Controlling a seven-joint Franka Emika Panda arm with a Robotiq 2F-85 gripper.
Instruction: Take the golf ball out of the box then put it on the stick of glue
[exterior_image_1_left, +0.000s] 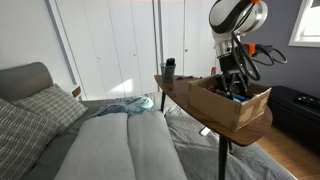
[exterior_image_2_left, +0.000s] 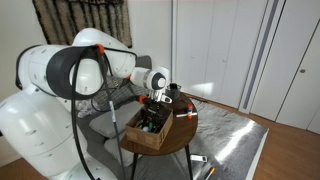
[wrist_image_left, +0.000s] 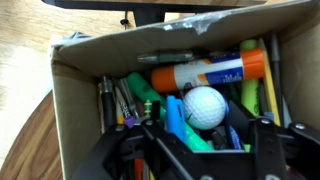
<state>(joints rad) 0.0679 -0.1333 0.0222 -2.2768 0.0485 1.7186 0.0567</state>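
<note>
In the wrist view the white golf ball (wrist_image_left: 205, 107) sits in the cardboard box (wrist_image_left: 70, 110) in the middle of the frame, right above the partly open jaws at the bottom, with the glue stick (wrist_image_left: 200, 72) lying sideways just above the ball.

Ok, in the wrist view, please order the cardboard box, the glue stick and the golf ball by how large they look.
Cardboard box: fills most of the frame.
Glue stick: clearly longer than the ball.
Golf ball: smallest, though it lies on top, perhaps nearer the camera.
</note>
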